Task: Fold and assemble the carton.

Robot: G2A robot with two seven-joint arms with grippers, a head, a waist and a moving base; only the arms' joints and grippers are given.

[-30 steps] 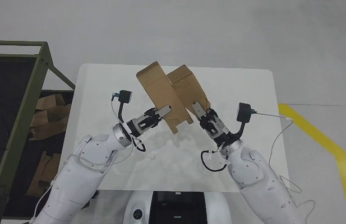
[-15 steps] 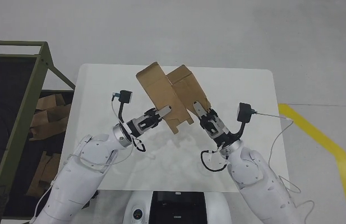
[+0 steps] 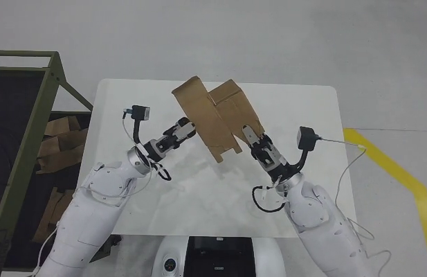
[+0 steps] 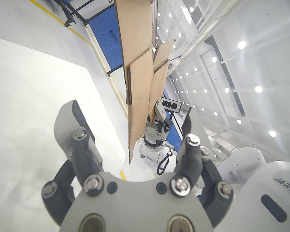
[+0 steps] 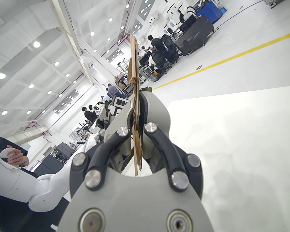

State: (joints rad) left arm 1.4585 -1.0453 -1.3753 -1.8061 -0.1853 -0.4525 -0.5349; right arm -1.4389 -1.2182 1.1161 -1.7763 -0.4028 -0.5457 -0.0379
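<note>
The worktop [image 3: 296, 118] is a white slab with rounded corners, standing on a pale grey floor [image 3: 199, 34]. A yellow line [image 3: 393, 166] crosses the floor just off its right side. The wrist views take in a tall white hall with rows of round ceiling lights [image 4: 241, 45] and blue panels [image 4: 104, 42] beyond the worktop. To the left of the worktop stands a green-framed cart [image 3: 23, 53] with a dark inside. Flat cardboard pieces [image 3: 61, 138] lie piled in it, well apart from both arms. The carton [image 3: 213, 118] is a flattened brown sheet, two long panels side by side with loose flaps at the ends. It is held up off the surface over the middle of the worktop, toward the far side. The right gripper [image 3: 249, 133] has its fingers [image 5: 157, 114] clamped on the carton's near right edge, and in its own wrist view the cardboard runs edge-on between them. The left gripper [image 3: 186, 127] sits just to the left of the carton, beside its left panel, with its fingers [image 4: 75, 121] spread wide and holding nothing. Whether a fingertip touches the cardboard cannot be told. Seen from the left wrist, the carton hangs in front of the right arm and hides only a small part of the right gripper behind it.
</note>
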